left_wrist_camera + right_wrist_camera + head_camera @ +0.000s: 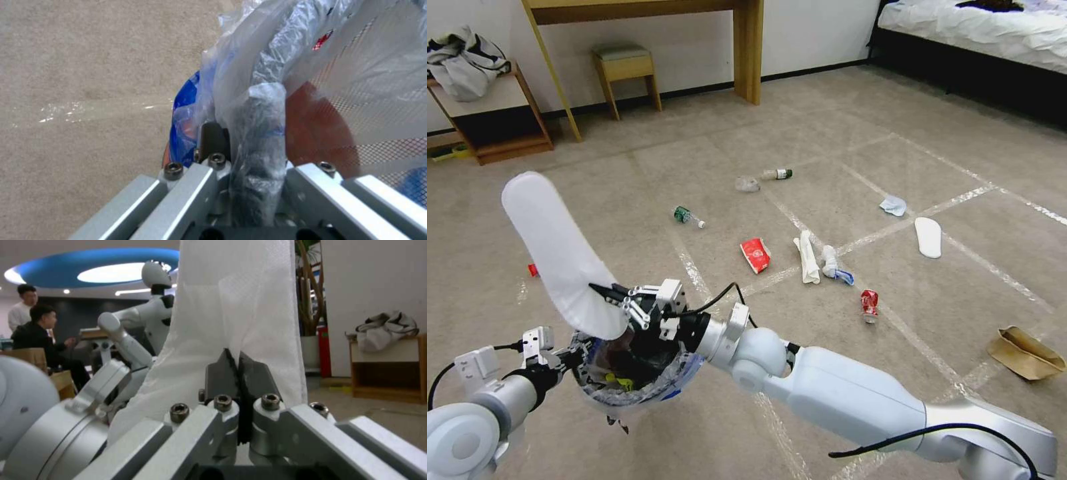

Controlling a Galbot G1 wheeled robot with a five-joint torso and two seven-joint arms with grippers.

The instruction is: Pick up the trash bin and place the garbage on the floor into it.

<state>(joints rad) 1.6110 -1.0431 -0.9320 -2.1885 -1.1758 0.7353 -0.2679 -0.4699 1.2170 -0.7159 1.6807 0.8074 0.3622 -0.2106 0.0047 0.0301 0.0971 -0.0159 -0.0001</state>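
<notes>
Right arm: nearest the head camera, reaching across the foreground to the bin mouth.
Right gripper (pixel 617 298): jaws pressed together on the lower edge of a long white paper piece (pixel 557 250); in the right wrist view the sheet (pixel 236 316) rises from between the dark pads (pixel 222 373).
White paper piece: stands up and leans away over the floor, its pinched end just above the bin rim, not yet inside.
Left gripper (pixel 560 360): clamped on the rim of the trash bin (pixel 634 380), bag liner (pixel 267 66) caught between the fingers (pixel 260 143); bin held off the floor.
Trash bin contents: dark and yellow litter visible inside.
Step in hand (judged): dropping the paper into the bin.
Method advised: tip or lower the tall sheet so its bulk is over the opening before letting go; keep the bin level.
Risk: the free end may fall outside the rim.
Garbage remaining: a green-capped bottle, a green-labelled bottle, red wrapper (pixel 755 255), white rolls (pixel 809 259), red can (pixel 869 304), brown paper scrap (pixel 1024 353), scattered on the carpet.
</notes>
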